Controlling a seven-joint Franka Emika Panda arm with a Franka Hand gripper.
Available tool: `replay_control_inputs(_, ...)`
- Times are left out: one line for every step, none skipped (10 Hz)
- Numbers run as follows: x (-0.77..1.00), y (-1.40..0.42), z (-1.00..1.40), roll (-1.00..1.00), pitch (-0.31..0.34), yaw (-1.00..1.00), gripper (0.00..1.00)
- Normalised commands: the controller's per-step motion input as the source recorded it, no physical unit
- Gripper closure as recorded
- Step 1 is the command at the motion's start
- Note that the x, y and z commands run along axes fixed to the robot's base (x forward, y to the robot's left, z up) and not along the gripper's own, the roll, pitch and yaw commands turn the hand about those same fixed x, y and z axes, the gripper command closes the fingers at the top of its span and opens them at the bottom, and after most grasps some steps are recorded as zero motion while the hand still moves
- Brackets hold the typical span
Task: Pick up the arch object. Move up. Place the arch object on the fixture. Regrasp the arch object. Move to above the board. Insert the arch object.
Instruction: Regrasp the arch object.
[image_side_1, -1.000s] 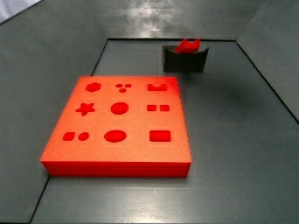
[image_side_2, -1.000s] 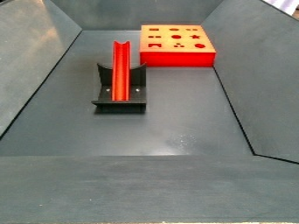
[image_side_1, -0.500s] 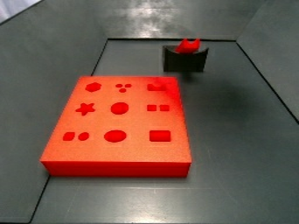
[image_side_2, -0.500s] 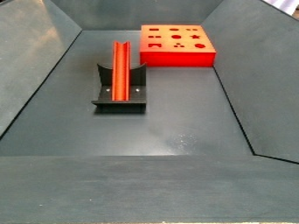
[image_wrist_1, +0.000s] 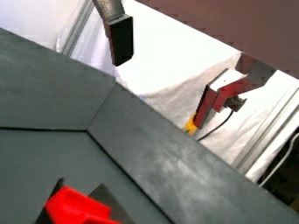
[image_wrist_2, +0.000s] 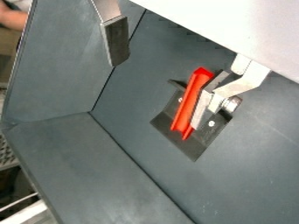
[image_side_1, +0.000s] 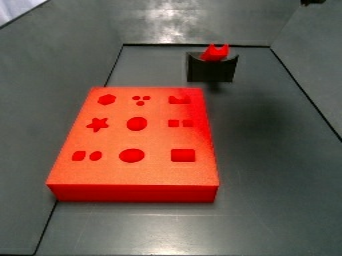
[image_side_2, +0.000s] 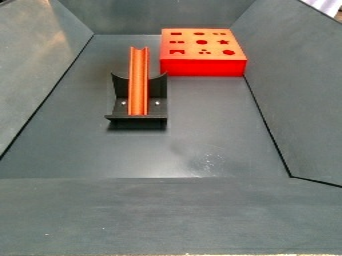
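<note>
Jaws of our gripper (image_wrist_2: 176, 52) gape empty above the bar (image_wrist_2: 188, 104), parked on the fixture (image_wrist_2: 198, 133) for regrasping.

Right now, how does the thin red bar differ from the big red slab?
The arch object is long and slim, resting on the dark fixture; the board is wide, thick, lies on the floor and has shaped cut-outs. Both are red. The claw hangs open above, touching neither.

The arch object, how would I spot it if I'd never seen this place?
Find the big orange-red board with cut-outs. Beside it stands the small dark fixture, and the arch object lies on it: the only long, slim red bar. The gripper, fingers empty, hangs above.
</note>
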Motion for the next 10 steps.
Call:
replay_control_inputs(0.09,-0.04,0.00,0.21,0.080,0.19,0.00)
replay_control_inputs(0.03,0.05,-1.00,0.17,0.201,0.22,0.00)
replay_control_inputs(0.03,0.05,-1.00,0.15,0.165,0.22,0.00)
replay_control_inputs(0.04,0.04,-1.00,0.15,0.132,0.23,0.00)
replay_control_inputs(0.06,0.03,-1.00,0.13,0.064,0.23,0.00)
replay_control_inputs(0.07,0.03,-1.00,0.11,0.020,0.23,0.00)
replay_control_inputs(0.09,0.03,-1.00,0.11,-0.038,0.20,0.00)
replay_control_inputs(0.10,0.02,-1.00,0.10,-0.065,0.18,0.00)
replay_control_inputs(0.11,0.02,-1.00,0.09,-0.103,0.13,0.00)
replay_control_inputs(0.12,0.02,-1.00,0.08,-0.121,0.10,0.00)
